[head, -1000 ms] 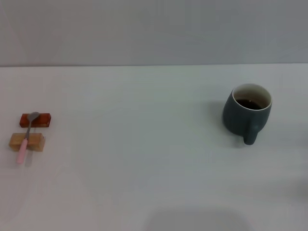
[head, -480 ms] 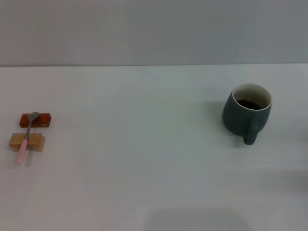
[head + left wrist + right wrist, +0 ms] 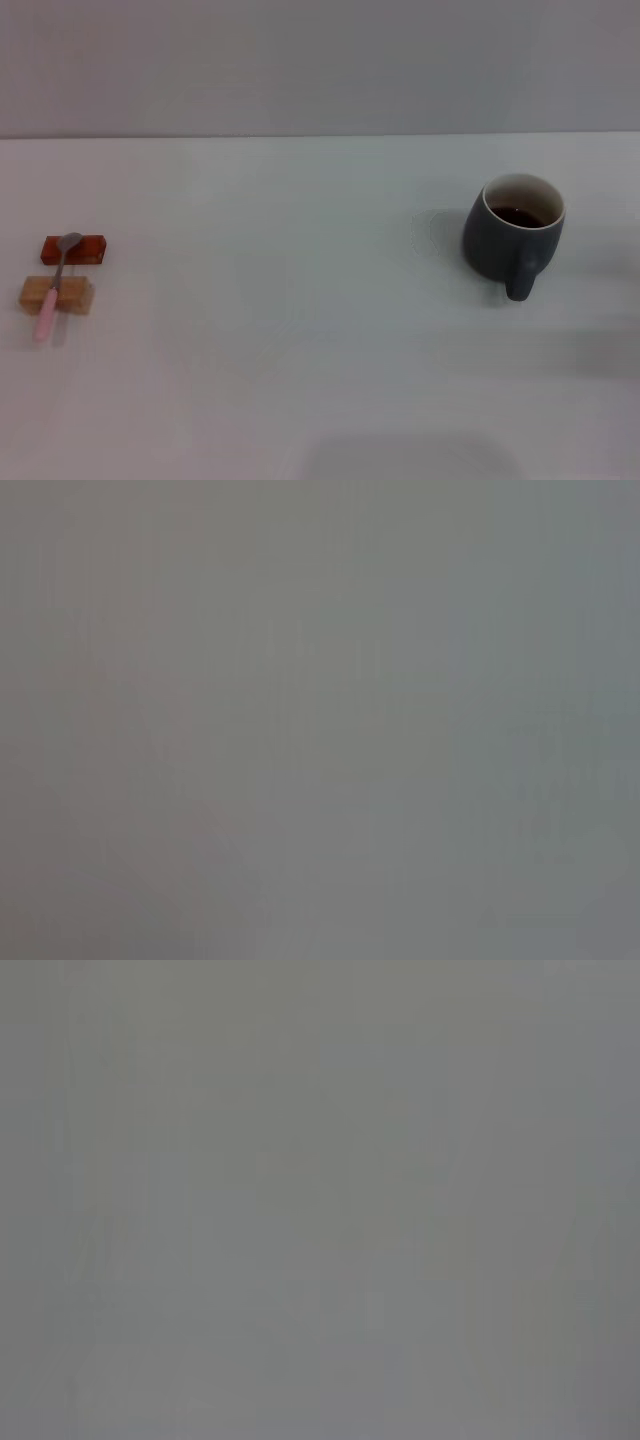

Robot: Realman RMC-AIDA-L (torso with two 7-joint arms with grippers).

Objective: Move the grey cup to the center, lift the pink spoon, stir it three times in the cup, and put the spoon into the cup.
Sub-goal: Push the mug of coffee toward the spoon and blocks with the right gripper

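- While neither of my grippers shows in the head view, the rounded dark blue-grey cup (image 3: 511, 241) stands upright on the white tabletop (image 3: 300, 330), so I take it as my landmark.
- It has a pale inner rim, dark liquid inside, and one thick handle that points toward me, at the near side of its body.
- Far to the left of that cup, well apart from it, lies the small pink spoon (image 3: 52, 290), slim, with a pale pink handle and a grey metal bowl.
- Its bowl rests on a small red-brown block (image 3: 84, 250), which lies on the side farther from me.
- Its handle crosses a tan wooden block (image 3: 72, 296) just nearer to me than the red-brown one, and the pink end sticks out past that block toward me.
- Both blocks sit close together, with a narrow strip of table between them.
- Behind the cup and the blocks, the table ends at a plain grey wall (image 3: 320, 65).
- My left wrist view and my right wrist view each show only a flat grey field, with no fingers and no object in them.
- Whether my left or right gripper is spread or closed, I cannot tell, since neither appears anywhere.
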